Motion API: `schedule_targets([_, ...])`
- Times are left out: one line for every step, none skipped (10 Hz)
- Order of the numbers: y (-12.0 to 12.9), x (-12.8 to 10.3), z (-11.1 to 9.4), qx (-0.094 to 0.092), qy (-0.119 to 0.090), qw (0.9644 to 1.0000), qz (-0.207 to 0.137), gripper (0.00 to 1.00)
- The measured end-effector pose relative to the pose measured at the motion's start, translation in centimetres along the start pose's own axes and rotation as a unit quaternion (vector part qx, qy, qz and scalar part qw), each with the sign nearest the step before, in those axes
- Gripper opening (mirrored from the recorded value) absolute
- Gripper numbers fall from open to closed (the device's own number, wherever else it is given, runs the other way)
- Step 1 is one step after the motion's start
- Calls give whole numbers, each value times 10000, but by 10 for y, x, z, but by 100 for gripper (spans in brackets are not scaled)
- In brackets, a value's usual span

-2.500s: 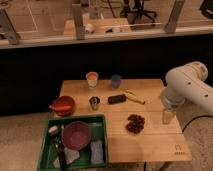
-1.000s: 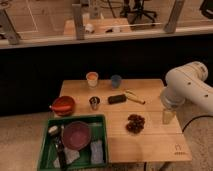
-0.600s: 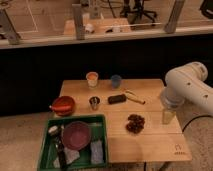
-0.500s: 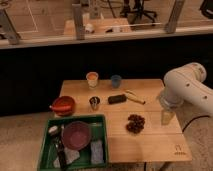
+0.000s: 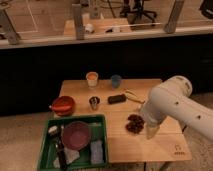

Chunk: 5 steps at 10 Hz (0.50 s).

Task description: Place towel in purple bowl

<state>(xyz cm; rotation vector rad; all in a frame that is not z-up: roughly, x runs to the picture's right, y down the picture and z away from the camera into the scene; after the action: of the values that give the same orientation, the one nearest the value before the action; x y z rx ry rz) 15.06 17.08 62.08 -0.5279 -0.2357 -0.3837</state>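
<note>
The purple bowl (image 5: 76,135) sits upright in a green bin (image 5: 102,120) at the front left. A pale blue-grey folded piece (image 5: 96,150), possibly the towel, lies in the bin just right of the bowl. A whitish crumpled piece (image 5: 71,156) lies in front of the bowl. My gripper (image 5: 151,131) hangs from the white arm (image 5: 172,102) at the right. It is well above the table, beside a brown crumpled thing (image 5: 134,123) and far right of the bowl.
A glossy red bowl (image 5: 63,105) stands on the wooden table (image 5: 165,150) left of a small metal cup (image 5: 94,103). An orange-rimmed cup (image 5: 92,78), a blue cup (image 5: 116,80), a dark bar (image 5: 117,99) and a banana (image 5: 134,96) lie toward the back. A dark utensil (image 5: 59,147) lies in the bin.
The arm has shifted slightly to the left, toward the brown crumpled thing. Nothing on the table or in the bin has moved.
</note>
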Motion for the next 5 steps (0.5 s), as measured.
schedule_targets([8,-20,0,-19,-39,9995,-304,80])
schedule_targets([15,-33,0,-40,-61,9987,-514,80])
schedule_targets([17,-40,1,-47,-78,9981,-602,80])
schedule_targets([17,-40,1,-48,-78,9981,-604,80])
schedule_targets([17,-40,1,-47,-82,9981,-611,80])
